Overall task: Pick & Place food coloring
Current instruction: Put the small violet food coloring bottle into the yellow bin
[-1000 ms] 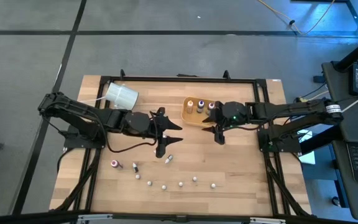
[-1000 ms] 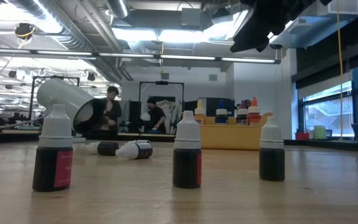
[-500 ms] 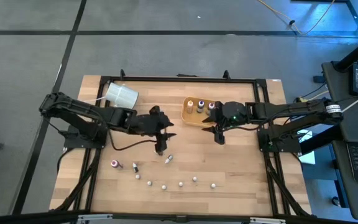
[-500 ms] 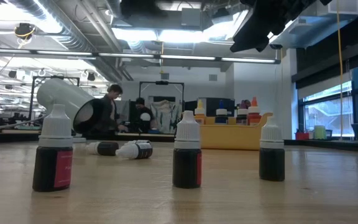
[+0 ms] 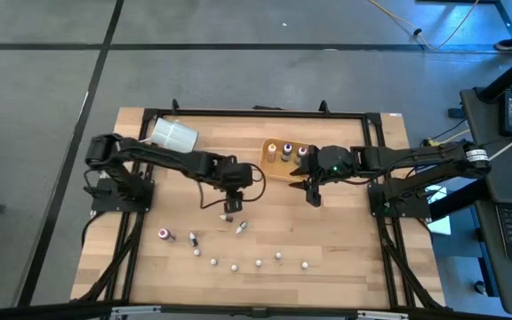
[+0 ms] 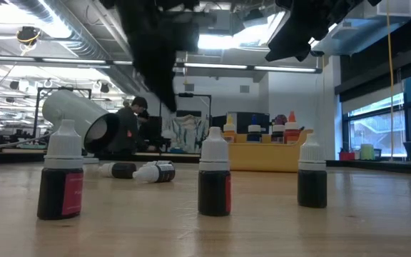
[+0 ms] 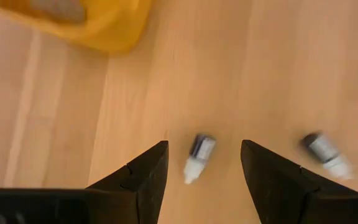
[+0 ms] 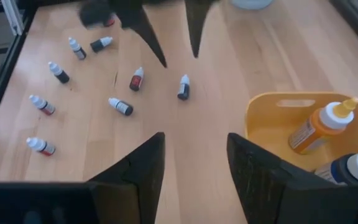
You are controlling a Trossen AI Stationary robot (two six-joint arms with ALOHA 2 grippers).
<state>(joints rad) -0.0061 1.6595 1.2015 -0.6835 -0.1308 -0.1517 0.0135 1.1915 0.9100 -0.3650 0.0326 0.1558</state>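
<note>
We are only starting: a few bottles are sitting in the tan-orange rectangular plastic tray (image 5: 284, 161).
Our left gripper (image 7: 202, 163) is hovering open and empty over a small white-capped dark vial (image 7: 198, 157) near that tray; right gripper (image 8: 192, 163) is waiting beside it, open, empty.

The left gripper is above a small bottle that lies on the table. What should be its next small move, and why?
Probably straight down. The left gripper is open, and the lying dropper bottle shows between its fingers, apart from both, with the table below. Lowering until the fingers flank the bottle would allow a grip. The right gripper waits beside the yellow tray.
</note>
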